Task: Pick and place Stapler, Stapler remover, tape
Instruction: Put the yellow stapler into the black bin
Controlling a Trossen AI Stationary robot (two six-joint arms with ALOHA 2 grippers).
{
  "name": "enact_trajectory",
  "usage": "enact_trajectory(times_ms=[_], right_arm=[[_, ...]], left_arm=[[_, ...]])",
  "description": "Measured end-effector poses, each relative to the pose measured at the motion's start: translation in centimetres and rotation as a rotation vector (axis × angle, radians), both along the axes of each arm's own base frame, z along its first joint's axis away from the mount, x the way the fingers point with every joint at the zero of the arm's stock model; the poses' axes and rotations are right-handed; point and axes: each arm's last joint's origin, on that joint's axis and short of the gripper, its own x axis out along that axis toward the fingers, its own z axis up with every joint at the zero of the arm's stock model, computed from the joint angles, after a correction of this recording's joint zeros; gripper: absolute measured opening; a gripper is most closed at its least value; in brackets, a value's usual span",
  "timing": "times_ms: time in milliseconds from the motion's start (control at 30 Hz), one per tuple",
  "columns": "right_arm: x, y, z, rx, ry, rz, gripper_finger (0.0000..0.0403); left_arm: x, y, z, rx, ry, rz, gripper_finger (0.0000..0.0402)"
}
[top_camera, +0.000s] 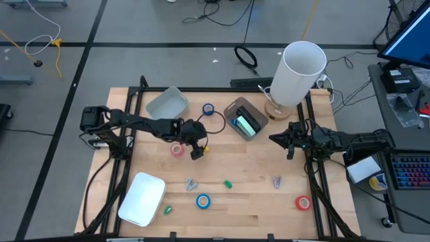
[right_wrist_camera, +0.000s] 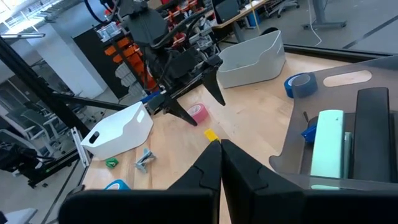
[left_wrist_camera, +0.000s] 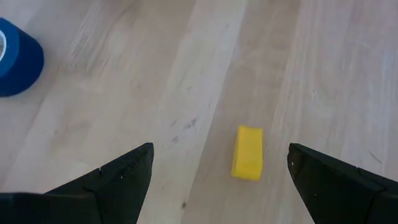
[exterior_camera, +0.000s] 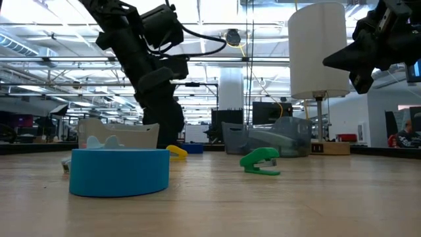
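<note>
My left gripper is open and points down over a small yellow block, one finger on each side, touching nothing. It hovers at mid-table, beside a pink tape roll. Blue tape rolls lie flat far and near, and a red roll lies near right. A pale green stapler lies in a grey tray. A small green stapler and two staple removers rest on the table. My right gripper is shut and waits raised at the right.
A pale bin stands far left and a white bin near left. A tall white cylinder on a wooden base stands at the far right corner. A green block lies by the white bin. Bare wood shows between the near objects.
</note>
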Motion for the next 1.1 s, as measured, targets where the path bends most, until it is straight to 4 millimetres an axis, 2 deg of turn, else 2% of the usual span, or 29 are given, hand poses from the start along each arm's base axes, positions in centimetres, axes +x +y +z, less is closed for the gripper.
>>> enact_trajectory(times_ms=[200,467,633,800,933,1100], right_arm=[[0.0,0.0,0.0,0.015,-0.003,-0.001,0.0003],[0.0,0.0,0.0,0.022,-0.007,-0.003,0.0004],[0.0,0.0,0.0,0.024,-0.009,-0.002,0.0004],[0.0,0.0,0.0,0.024,-0.009,-0.002,0.0004],[0.0,0.0,0.0,0.023,-0.007,-0.002,0.0004],[0.0,0.0,0.0,0.022,-0.007,-0.002,0.0004]], left_arm=[[0.3,0.0,-0.2,0.012,-0.013,-0.004,0.0365],[1.6,0.0,-3.6,-0.035,0.115,-0.025,0.0365],[3.1,0.2,-4.0,-0.038,0.152,-0.026,0.0365],[3.6,0.0,-4.2,-0.03,0.207,-0.046,0.0362],[3.6,0.0,-4.1,-0.03,0.217,-0.051,0.033],[3.5,0.0,-4.1,-0.029,0.22,-0.051,0.0257]])
